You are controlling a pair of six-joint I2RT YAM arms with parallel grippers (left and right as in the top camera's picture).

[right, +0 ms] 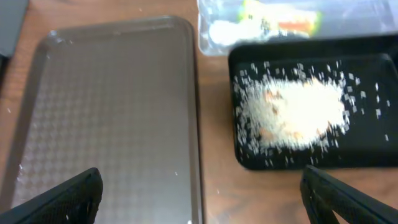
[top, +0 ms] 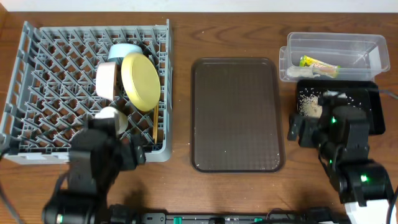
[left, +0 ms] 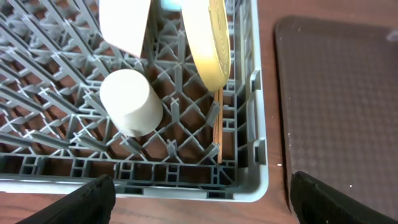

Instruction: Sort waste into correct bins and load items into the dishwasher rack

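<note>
The grey dishwasher rack [top: 37,81] at the left holds a yellow plate [top: 140,81], a cream cup [top: 106,79], a light blue bowl [top: 124,50], a white cup [top: 113,117] and wooden chopsticks [top: 154,124]. The left wrist view shows the rack's front corner [left: 249,180], the white cup [left: 130,102], the plate [left: 208,37] and the chopsticks [left: 219,124]. My left gripper [left: 199,199] is open and empty at that corner. My right gripper [right: 202,199] is open and empty between the brown tray [right: 106,106] and the black bin [right: 373,155], which holds rice [right: 292,112].
The brown tray [top: 236,112] lies in the middle with a few crumbs on it. A clear plastic bin [top: 367,46] at the back right holds a green-yellow wrapper [top: 318,64] and white tissue [top: 297,73]. The black bin [top: 373,93] sits in front of it.
</note>
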